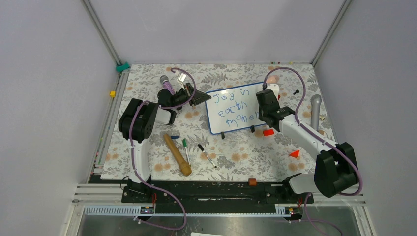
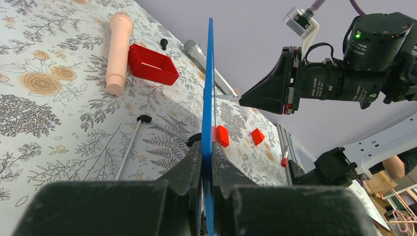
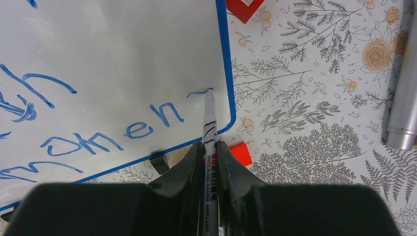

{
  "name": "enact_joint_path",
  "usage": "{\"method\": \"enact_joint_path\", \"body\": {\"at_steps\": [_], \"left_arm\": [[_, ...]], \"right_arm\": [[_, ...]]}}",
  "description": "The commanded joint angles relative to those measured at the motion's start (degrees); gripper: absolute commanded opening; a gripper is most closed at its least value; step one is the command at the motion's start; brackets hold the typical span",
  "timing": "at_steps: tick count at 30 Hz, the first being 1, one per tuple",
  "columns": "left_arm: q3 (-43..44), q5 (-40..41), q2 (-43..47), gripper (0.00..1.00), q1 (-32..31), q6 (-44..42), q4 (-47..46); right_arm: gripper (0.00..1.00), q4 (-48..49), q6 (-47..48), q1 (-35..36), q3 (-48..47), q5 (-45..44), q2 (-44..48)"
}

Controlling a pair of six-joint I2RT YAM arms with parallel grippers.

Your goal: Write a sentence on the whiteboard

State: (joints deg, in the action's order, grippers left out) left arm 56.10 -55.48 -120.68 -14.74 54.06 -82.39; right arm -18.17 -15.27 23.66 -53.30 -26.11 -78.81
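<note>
The whiteboard (image 1: 216, 119) stands tilted on its small black feet at mid-table, blue-framed. My left gripper (image 1: 199, 98) is shut on its left edge; in the left wrist view the blue frame (image 2: 210, 73) runs up between that gripper's (image 2: 207, 147) closed fingers. The sentence (image 1: 235, 105) is blue handwriting in three lines, its last letters (image 3: 147, 123) near the lower right corner. My right gripper (image 3: 209, 147) is shut on a whiteboard marker (image 3: 209, 118), whose tip touches the board (image 3: 123, 49) just inside the right frame, at the end of a short blue stroke.
A wooden rolling pin (image 1: 177, 154), a green marker (image 1: 185, 147) and a black marker (image 1: 206, 155) lie in front of the board. Red blocks (image 1: 268, 132) (image 1: 294, 154) sit near the right arm. A grey microphone (image 1: 315, 110) lies at right, a red tray (image 2: 152, 64) behind the board.
</note>
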Motion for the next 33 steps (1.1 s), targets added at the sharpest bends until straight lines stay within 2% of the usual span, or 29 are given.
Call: {"method": "enact_joint_path", "body": {"at_steps": [1, 14, 33], "left_arm": [[-0.77, -2.76, 0.70, 0.00, -0.50, -5.11, -2.15], [-0.64, -2.72, 0.62, 0.00, -0.50, -5.11, -2.16], [-0.73, -2.83, 0.71, 0.00, -0.55, -5.22, -2.16]], "right_arm": [[0.00, 0.54, -0.47, -0.62, -1.83, -1.89, 1.23], [0.00, 2.13, 0.15, -0.72, -3.76, 1.27, 1.16], [0.00, 0.29, -0.70, -0.72, 1.77, 4.01, 2.03]]}}
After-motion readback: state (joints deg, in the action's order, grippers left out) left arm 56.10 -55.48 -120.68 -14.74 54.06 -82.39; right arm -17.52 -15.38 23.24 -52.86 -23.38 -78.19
